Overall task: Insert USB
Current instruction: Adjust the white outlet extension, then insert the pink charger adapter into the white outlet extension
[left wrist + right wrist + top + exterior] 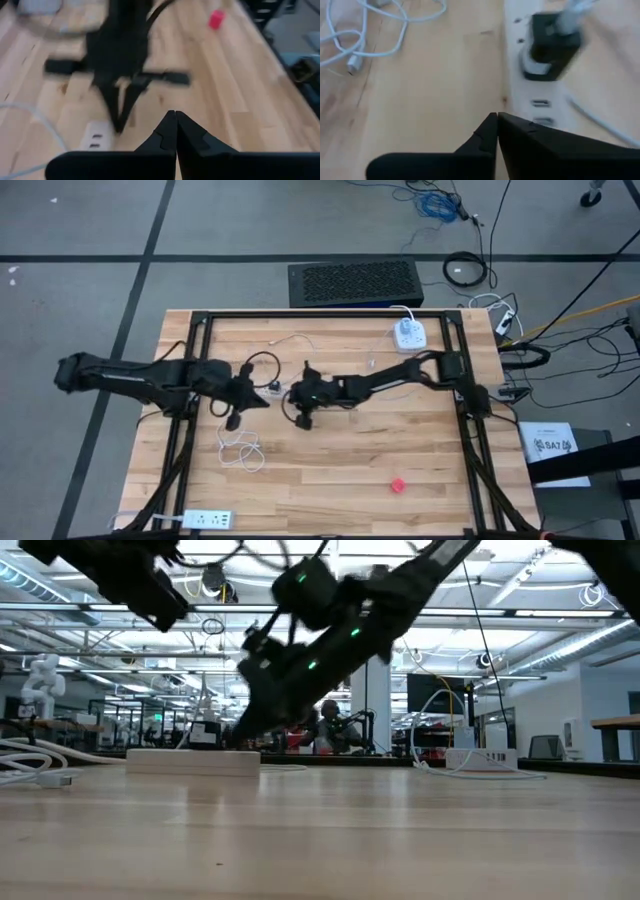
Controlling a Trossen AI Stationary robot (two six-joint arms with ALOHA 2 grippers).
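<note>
White USB cable (240,450) lies coiled on the wooden table (340,490), nearer the front edge than the left gripper (262,402); its plug end (353,64) lies flat, off to one side of the right gripper (497,131). Power strip w/ USB ports (540,107) sits just beside the right gripper's tips. Both grippers clenched, nothing held. Paper off table reads "SA7" (552,444).
</note>
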